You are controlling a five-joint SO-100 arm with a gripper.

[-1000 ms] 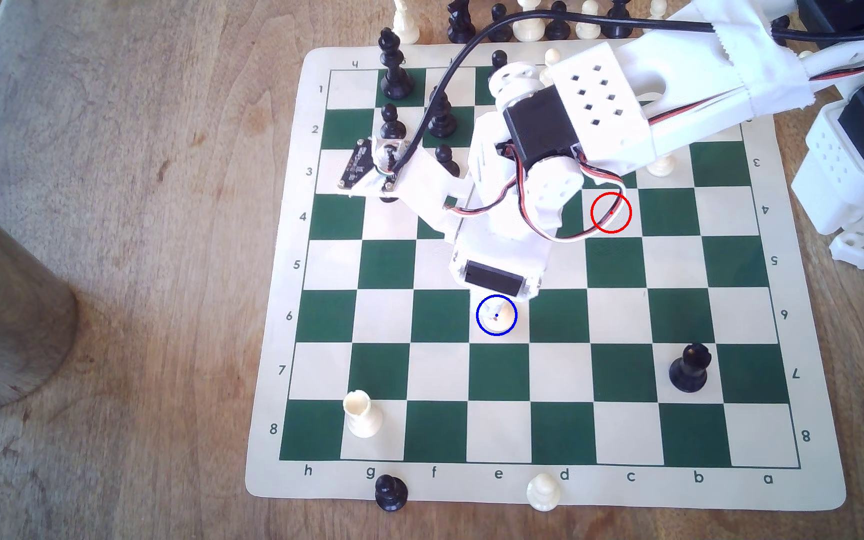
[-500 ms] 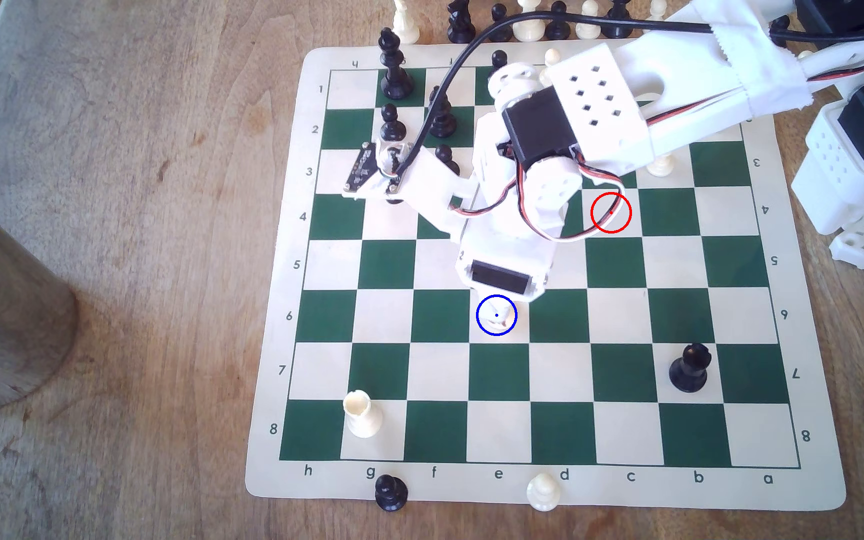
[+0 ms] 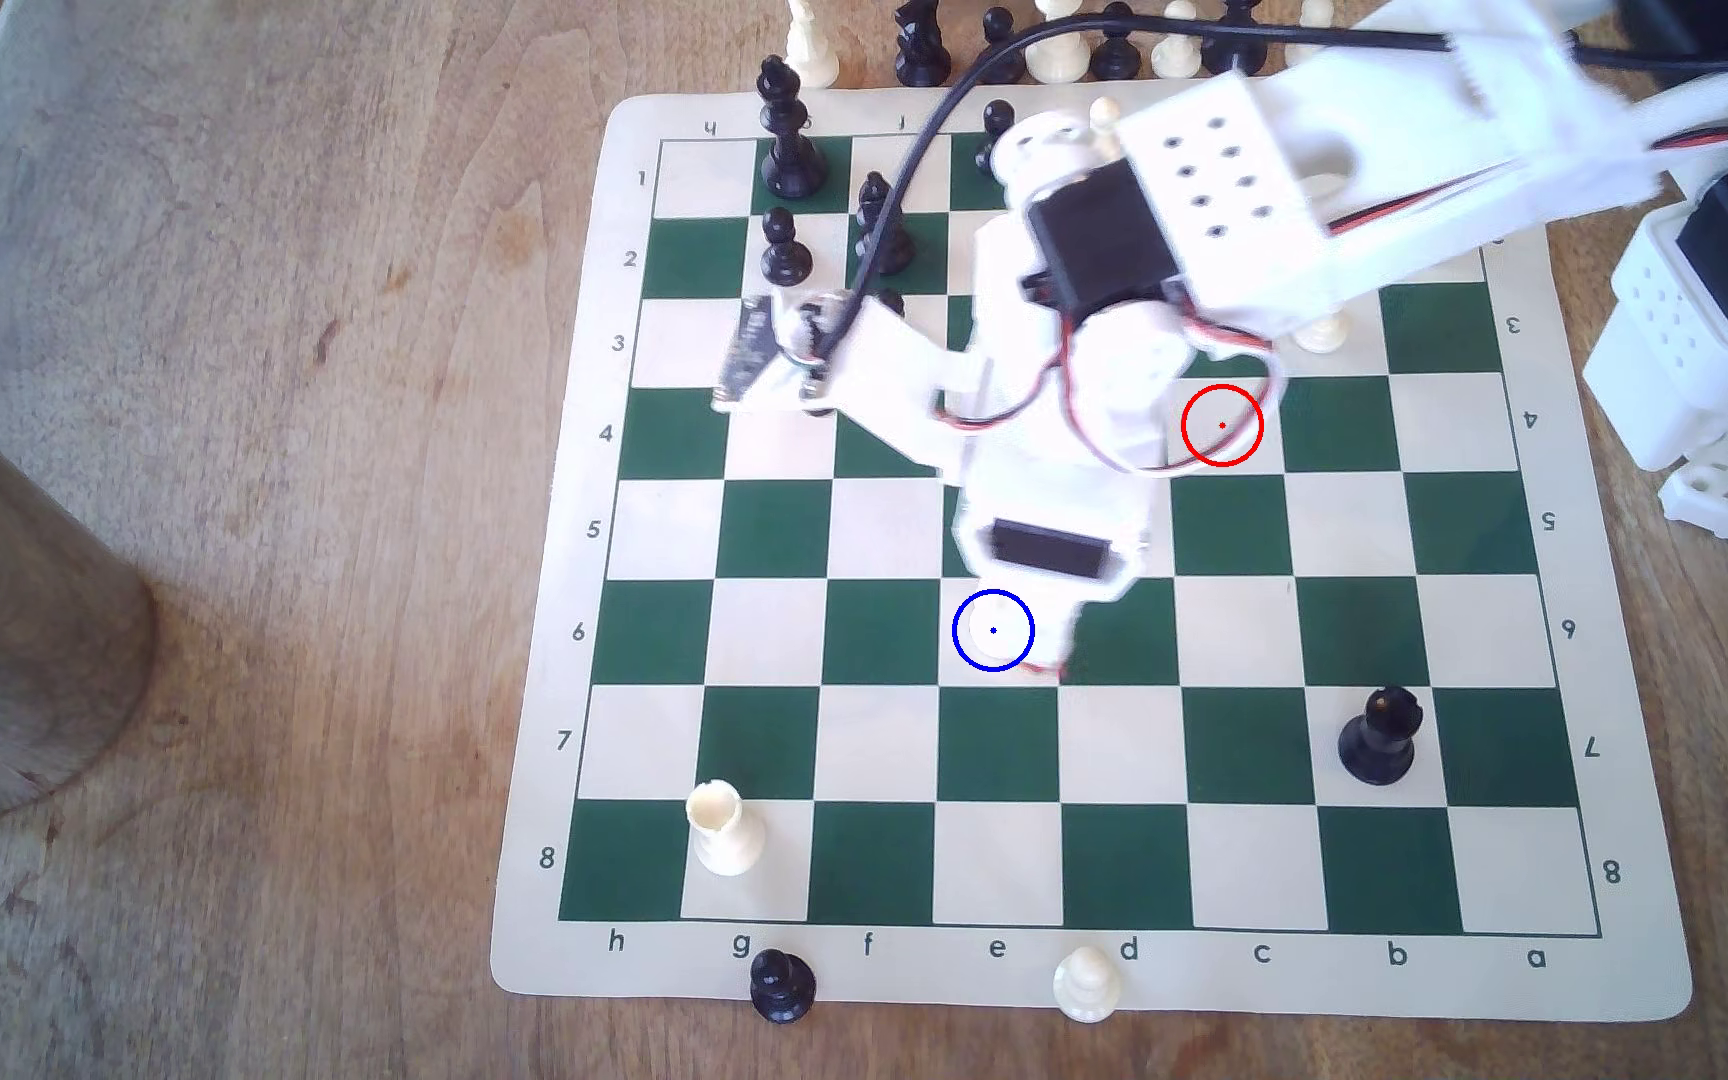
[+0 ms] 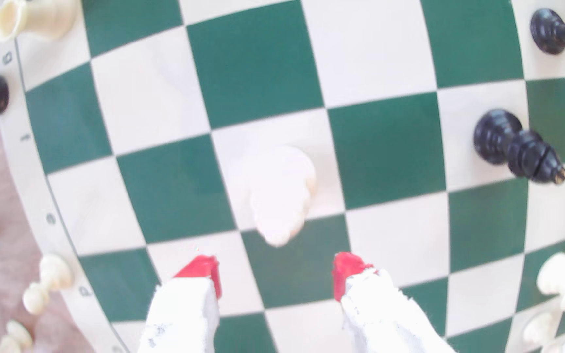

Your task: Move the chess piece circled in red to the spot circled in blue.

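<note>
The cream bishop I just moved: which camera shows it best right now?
The wrist view: the cream bishop stands whole on a cream square, apart from the open gripper. In the exterior view it is a pale blur inside the blue ring, hard to tell from the square.

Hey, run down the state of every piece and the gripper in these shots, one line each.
gripper: open, red fingertips apart, nothing between them.
chess piece: released, standing on a cream square, clear of the gripper.
spot: blue-ringed square, with the piece on it.
red-ringed square: bare, partly under the arm.
cream rook: upright on the board.
black bishop: upright.
black pawn: upright, off the squares on the mat border.
</note>
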